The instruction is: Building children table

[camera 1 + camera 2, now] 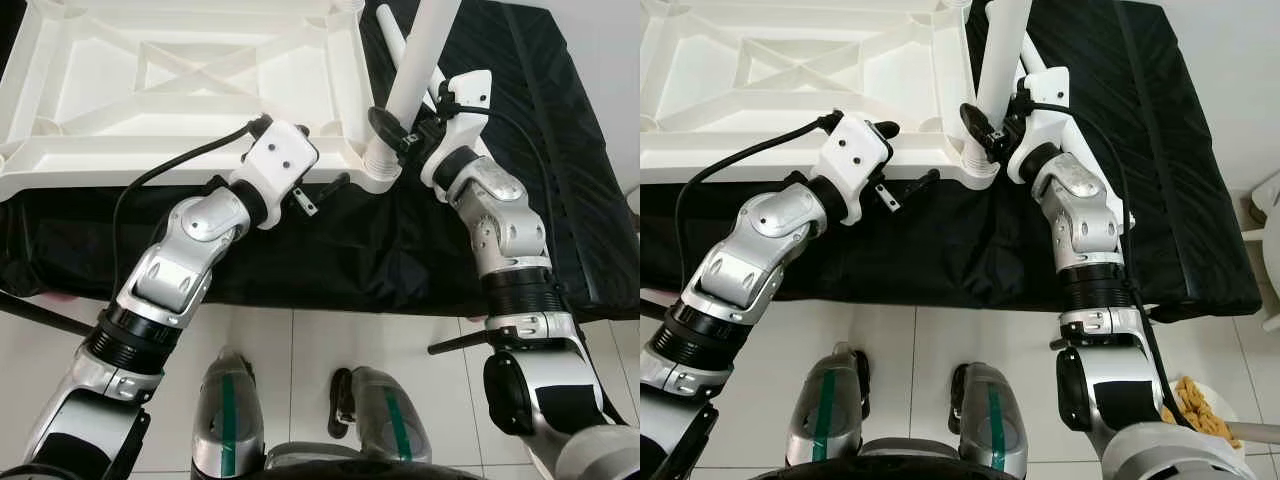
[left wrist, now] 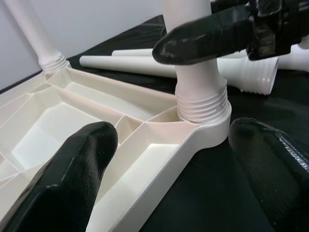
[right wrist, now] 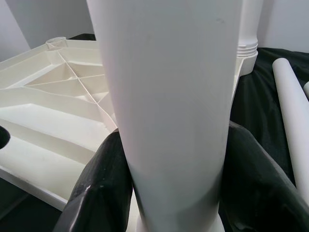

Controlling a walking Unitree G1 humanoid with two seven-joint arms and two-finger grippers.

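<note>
1. Left eye view: a white plastic tabletop (image 1: 190, 80) lies upside down on a black cloth (image 1: 400, 250), ribs facing up, its near edge running along just above both arms.
2. The black cloth ends in a straight front edge; beyond that edge comes white tiled floor (image 1: 300, 350), where the robot's two feet stand.
3. The right claw (image 1: 400, 125) is closed around a white leg (image 1: 420, 60) that stands upright in the near right corner socket (image 2: 203, 104) of the tabletop; in the right wrist view, a black finger presses on each side of the leg.
4. The left claw (image 1: 320, 190) is open, holding nothing, one finger over the ribbed underside and the other over the black cloth, with the corner's edge between them.
5. Bare cloth lies to the right of the held leg and in front of the tabletop edge.
6. Count of legs: one gripped, one more standing (image 2: 36, 34) at another corner in the left wrist view, and at least two lying loose (image 2: 145, 65) on the cloth behind the socket.
7. Arms: two.
</note>
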